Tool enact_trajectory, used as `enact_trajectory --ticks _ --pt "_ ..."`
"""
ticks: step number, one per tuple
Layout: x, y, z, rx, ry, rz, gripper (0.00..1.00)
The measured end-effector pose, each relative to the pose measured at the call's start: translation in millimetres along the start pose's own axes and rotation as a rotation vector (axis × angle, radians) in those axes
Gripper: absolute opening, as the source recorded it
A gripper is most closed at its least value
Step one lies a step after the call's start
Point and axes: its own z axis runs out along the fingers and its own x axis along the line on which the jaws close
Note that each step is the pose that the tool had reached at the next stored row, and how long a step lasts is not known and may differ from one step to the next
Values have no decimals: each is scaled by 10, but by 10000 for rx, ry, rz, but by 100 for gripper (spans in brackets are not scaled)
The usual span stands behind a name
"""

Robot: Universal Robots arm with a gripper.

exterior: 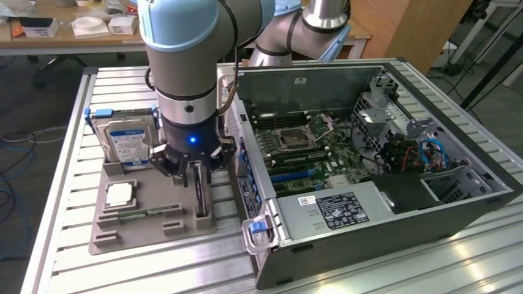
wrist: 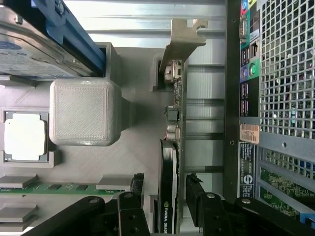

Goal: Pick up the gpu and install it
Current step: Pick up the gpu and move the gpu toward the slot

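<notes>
The gpu (exterior: pixel 201 196) (wrist: pixel 168 172), a thin green circuit card with a black cooler block on one face and a silver metal end bracket (wrist: pixel 183 42), stood on its long edge in a slot along the grey moulded tray (exterior: pixel 155 236), on the exterior view's right side, just beside the open computer case (exterior: pixel 368 245).
</notes>
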Motion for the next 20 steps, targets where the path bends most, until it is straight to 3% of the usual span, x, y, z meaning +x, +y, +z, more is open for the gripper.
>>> enact_trajectory --ticks 2,3,10,12,13,20 --pt "0 0 0 0 -1 0 49" --pt "0 0 0 0 0 0 55" --pt "0 0 0 0 -1 0 55" --pt "0 0 0 0 0 0 53" --pt "0 0 0 -1 -1 0 46" --pt "0 0 0 0 -1 0 46"
